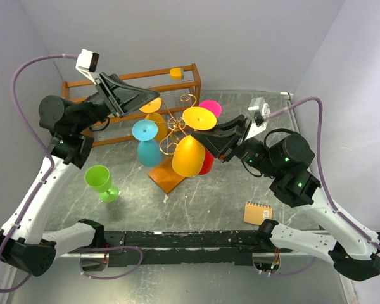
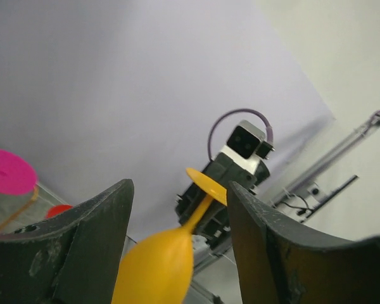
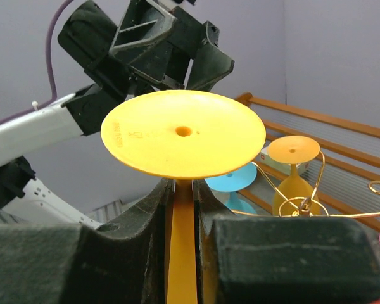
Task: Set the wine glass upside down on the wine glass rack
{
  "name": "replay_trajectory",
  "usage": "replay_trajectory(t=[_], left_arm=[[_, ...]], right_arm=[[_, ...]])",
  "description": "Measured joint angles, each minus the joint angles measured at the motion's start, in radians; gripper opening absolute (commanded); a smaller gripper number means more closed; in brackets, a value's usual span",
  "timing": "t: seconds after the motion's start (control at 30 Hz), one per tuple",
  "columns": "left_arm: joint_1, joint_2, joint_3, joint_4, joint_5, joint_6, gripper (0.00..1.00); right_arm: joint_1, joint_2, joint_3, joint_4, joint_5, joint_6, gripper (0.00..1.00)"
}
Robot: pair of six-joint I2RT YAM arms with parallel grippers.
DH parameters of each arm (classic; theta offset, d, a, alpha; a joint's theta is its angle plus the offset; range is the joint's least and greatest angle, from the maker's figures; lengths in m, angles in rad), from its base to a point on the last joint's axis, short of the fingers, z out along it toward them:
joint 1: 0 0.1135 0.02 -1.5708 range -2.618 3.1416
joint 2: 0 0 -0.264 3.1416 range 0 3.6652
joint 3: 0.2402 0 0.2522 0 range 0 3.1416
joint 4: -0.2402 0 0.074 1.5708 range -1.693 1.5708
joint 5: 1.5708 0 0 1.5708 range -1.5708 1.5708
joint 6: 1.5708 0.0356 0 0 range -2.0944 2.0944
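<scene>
One yellow wine glass (image 1: 189, 155) is held foot-up beside the wine glass rack (image 1: 166, 179).
From above, one green glass (image 1: 101, 182) is seen on the table (image 1: 209, 193); in the left wrist view, the left hand (image 2: 178, 190) is spread; in the right wrist view, that wine glass is pinched by the right hand (image 3: 183, 190).

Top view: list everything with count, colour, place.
wine glass rack: 1, gold wire, centre
yellow wine glass: 1, yellow, in right gripper
second yellow wine glass: 1, yellow, rack far-left
blue wine glass: 1, blue, rack left
magenta wine glass: 1, magenta, rack far-right
red wine glass: 1, red, rack right
green wine glass: 1, green, table left
notepad: 1, tan, near-right
slatted shelf: 1, brown, back
block: 1, orange, on shelf
left gripper: 1, black, open, back-left
right gripper: 1, black, centre-right
</scene>
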Motion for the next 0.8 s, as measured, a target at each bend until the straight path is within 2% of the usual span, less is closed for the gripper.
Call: replay_trajectory(t=[0.17,0.37,0.6,0.8], left_arm=[[-0.107,0.026,0.007,-0.001,0.004,-0.050,0.66],[-0.209,0.062,0.010,-0.039,0.009,-0.079,0.68],[-0.267,0.104,0.038,-0.145,0.030,-0.091,0.66],[-0.299,0.111,0.024,-0.128,0.053,-0.158,0.61]], right_arm=[[0.000,-0.010,0.000,-0.032,-0.018,-0.036,0.00],[0.000,-0.026,0.000,-0.058,-0.018,-0.068,0.00],[0.000,-0.030,-0.010,-0.066,-0.018,-0.089,0.00],[0.000,-0.030,-0.024,-0.087,-0.043,-0.098,0.00]])
